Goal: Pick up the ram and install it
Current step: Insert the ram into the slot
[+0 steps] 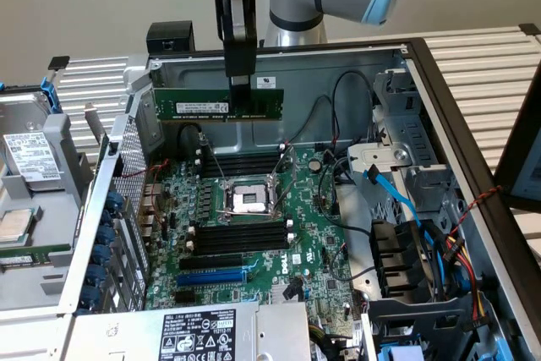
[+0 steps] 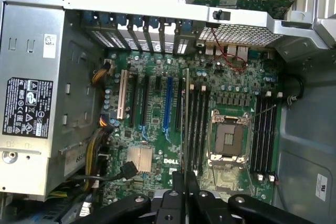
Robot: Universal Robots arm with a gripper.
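The ram is a long green stick with a white label. It hangs level and on edge above the motherboard, close to the case's back wall. My gripper is shut on its top edge near the middle, coming straight down from above. Below it lie a back group of black memory slots, the CPU socket and a nearer group of slots. In the wrist view the ram shows edge-on as a thin line running out from my gripper, alongside the memory slots.
A grey power supply with a label fills the near end of the case. A grey parts tray stands at the exterior view's left. Blue cables and a drive bay crowd the right side. A blue expansion slot lies near the power supply.
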